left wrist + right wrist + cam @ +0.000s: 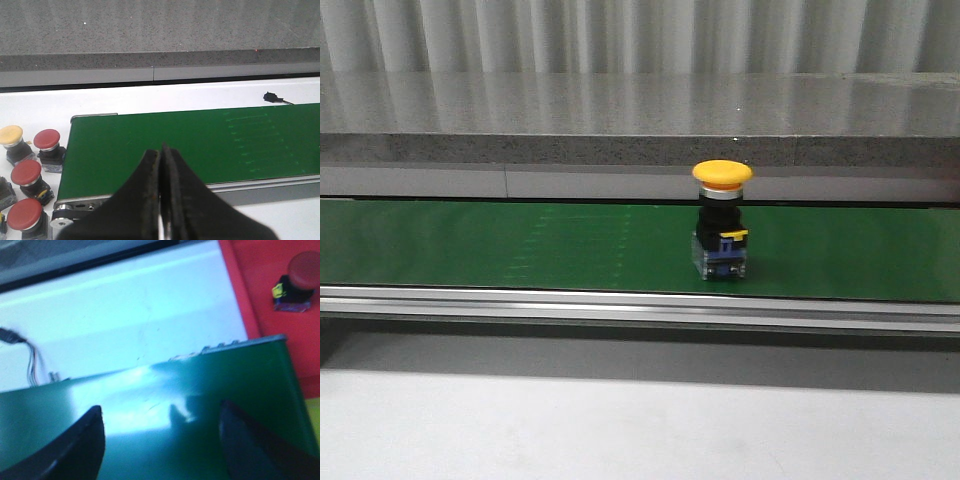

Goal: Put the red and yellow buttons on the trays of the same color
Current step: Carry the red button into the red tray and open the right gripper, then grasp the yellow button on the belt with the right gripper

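A yellow button [722, 219] stands upright on the green belt [520, 245], right of its middle; no gripper shows in the front view. My left gripper [161, 151] is shut with nothing in it, over the near edge of the belt [200, 145]. Beside that belt end stand three red buttons [48, 142] [27, 176] [23, 217] and a yellow button [12, 138]. My right gripper [161, 412] is open and empty above the belt [200, 405]. Past the belt end lies the red tray [270, 295] with a red button [296, 281] on it. A strip of the yellow tray [314, 417] shows beside it.
A grey stone ledge [640, 115] runs behind the belt. A metal rail [640, 305] lines the belt's near side, with white table [620, 425] in front. A small black connector [272, 97] lies on the white surface behind the belt. Wires [27, 357] hang by the belt's far edge.
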You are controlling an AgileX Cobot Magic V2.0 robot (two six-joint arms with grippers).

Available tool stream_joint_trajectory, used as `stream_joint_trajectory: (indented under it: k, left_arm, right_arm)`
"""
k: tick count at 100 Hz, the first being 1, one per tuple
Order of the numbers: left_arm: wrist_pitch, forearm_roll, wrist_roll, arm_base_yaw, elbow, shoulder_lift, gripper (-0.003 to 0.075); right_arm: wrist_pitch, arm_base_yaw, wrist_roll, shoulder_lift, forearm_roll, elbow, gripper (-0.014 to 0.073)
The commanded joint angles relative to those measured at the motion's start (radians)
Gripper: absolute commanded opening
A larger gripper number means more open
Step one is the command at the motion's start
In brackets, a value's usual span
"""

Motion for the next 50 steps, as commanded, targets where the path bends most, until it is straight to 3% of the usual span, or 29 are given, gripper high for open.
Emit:
stream_joint_trajectory:
  k: [1, 28, 50]
  left_arm:
    - [-0.074, -0.011, 0.002, -0.009, -0.024, 0.007, -0.002]
    - [-0.074, -0.011, 0.002, -0.009, -0.024, 0.007, -0.002]
    - [-0.074, -0.011, 0.002, -0.009, -0.024, 0.007, -0.002]
  right_arm:
    - [0.041, 0.048, -0.007, -0.095, 0.016, -0.006, 0.0496]
    - [0.239, 0.242, -0.044, -0.134, 0.018, -0.004, 0.0496]
    - [0.281, 0.369, -0.074, -0.094, 0.021, -0.004, 0.0496]
